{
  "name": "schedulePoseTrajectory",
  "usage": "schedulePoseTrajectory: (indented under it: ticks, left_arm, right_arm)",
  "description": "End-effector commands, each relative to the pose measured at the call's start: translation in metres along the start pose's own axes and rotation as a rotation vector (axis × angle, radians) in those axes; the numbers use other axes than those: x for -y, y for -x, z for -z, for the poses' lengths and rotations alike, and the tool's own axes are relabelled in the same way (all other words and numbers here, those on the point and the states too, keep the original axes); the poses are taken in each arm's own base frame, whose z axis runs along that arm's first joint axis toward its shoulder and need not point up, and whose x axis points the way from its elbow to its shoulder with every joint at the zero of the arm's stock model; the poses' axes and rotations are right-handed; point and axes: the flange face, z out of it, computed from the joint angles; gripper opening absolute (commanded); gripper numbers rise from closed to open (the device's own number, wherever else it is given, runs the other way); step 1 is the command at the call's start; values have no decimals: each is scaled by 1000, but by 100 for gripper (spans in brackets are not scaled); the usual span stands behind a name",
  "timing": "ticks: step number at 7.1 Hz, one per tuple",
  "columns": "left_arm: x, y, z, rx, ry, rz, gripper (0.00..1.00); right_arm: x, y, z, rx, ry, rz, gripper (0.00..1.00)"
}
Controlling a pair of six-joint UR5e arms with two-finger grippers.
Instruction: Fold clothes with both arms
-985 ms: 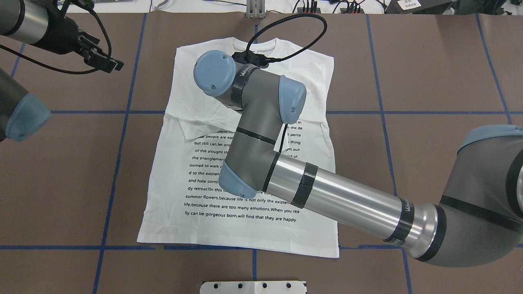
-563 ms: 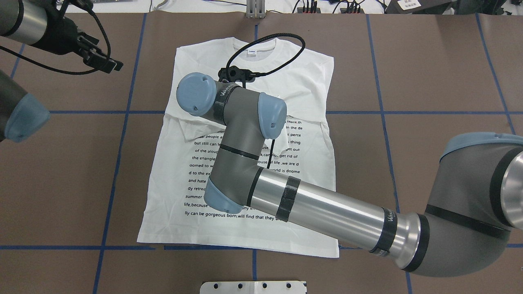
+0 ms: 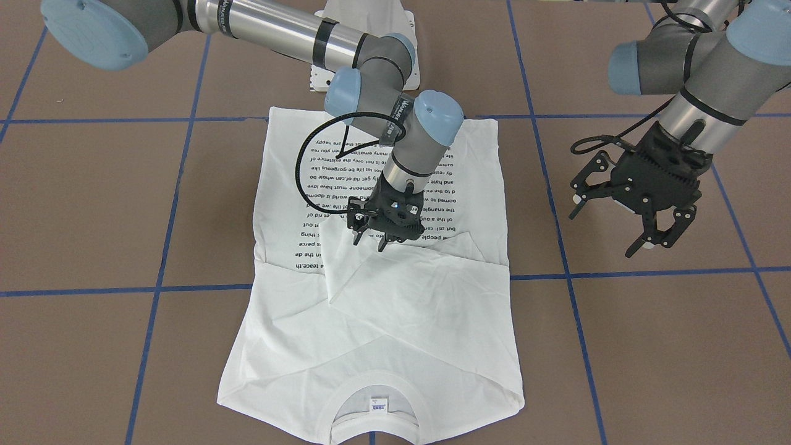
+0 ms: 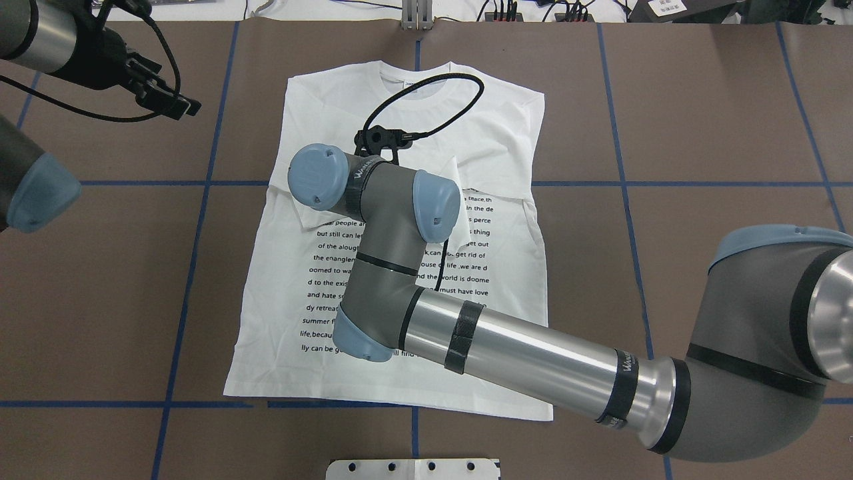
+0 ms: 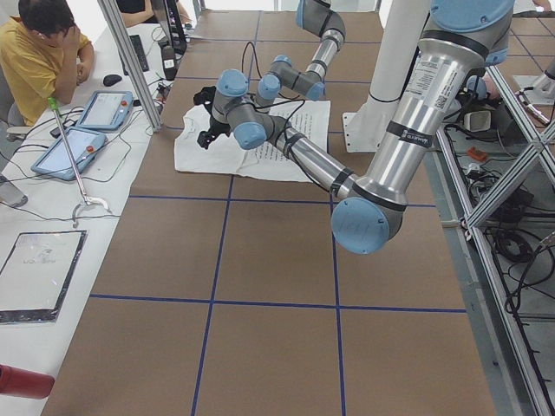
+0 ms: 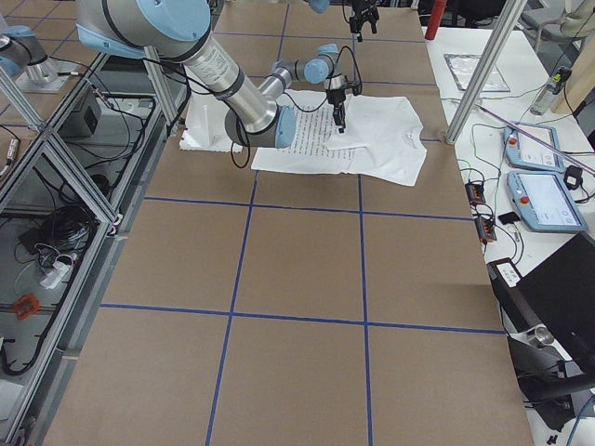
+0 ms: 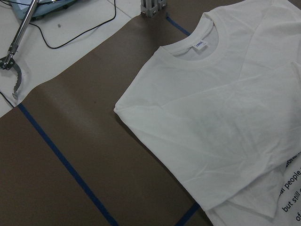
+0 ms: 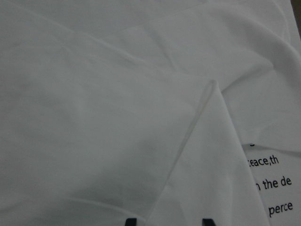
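Observation:
The white T-shirt (image 3: 395,321) lies flat on the brown table (image 3: 649,346), printed text up, with its sleeves folded across the chest and its collar label (image 3: 377,405) at the far end. It also shows in the overhead view (image 4: 506,133). My right gripper (image 3: 369,241) points down at a slant, about half open, just above the folded sleeve edge at mid-chest. In the overhead view my own wrist hides it. The right wrist view shows white cloth (image 8: 94,117), the sleeve fold and some printed text. My left gripper (image 3: 609,225) is open and empty, above bare table beside the shirt.
Blue tape lines (image 4: 200,183) divide the table into squares. A white base plate (image 4: 413,469) sits at the robot's edge. An operator (image 5: 35,52) with tablets sits at a side bench beyond the collar end.
My right arm has moved down closer to the shirt. The left arm has not moved.

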Motion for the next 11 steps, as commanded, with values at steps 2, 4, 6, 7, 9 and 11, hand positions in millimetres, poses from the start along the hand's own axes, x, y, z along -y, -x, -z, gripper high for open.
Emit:
schedulePoseTrajectory:
  ticks: [2,4,6,7,9,11]
  left_arm:
    - [0,0,2,2,-2,0,100]
    - [0,0,2,2,-2,0,100]
    - [0,-1,2,1,-3,-1,100]
    - [0,-1,2,-1,-2,-1,100]
    - [1,-2,3,0,-7,-2,100]
    - [0,-2,3,0,-5,-1,100]
  right_arm:
    - [-4,2,-2,1,-7,-1,56]
    - [-3,6,-10,28,-18,-7,56]
    - [-3,6,-11,29,-18,-12,55]
    - [-3,6,-11,27,-18,-1,40]
    - [-4,5,-13,20,-16,1,5]
    - [-4,5,-12,18,-16,2,0]
